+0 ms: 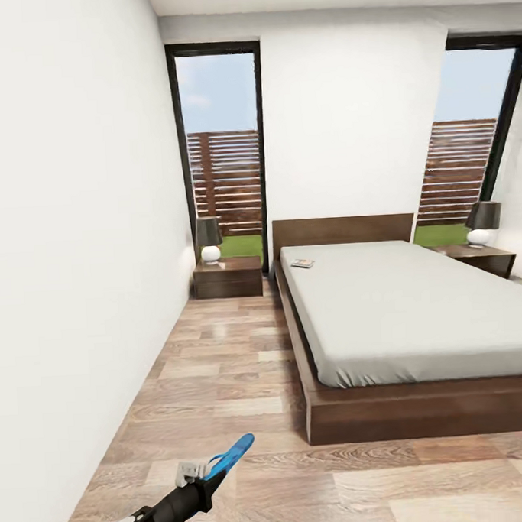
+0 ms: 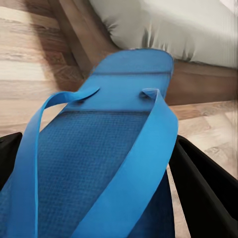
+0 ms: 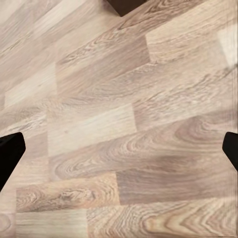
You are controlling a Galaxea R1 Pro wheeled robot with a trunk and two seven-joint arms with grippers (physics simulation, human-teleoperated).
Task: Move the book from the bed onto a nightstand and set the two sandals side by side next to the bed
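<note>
Blue and flat, one sandal (image 1: 229, 455) sits clamped between your left gripper's (image 2: 99, 198) jaws, held low over the wood-plank floor (image 1: 221, 370) short of the bed's (image 1: 401, 307) near corner. Your book (image 1: 302, 263) lies on the mattress by the headboard, close to the edge facing the left nightstand (image 1: 228, 277), which carries a lamp (image 1: 208, 239). Your right gripper (image 3: 119, 153) hangs over bare planks, jaws wide apart and empty. A second nightstand (image 1: 483, 258) stands beyond the bed.

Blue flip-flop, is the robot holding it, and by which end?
Yes. The left gripper is shut on the sandal at the toe end. The right gripper holds nothing.
</note>
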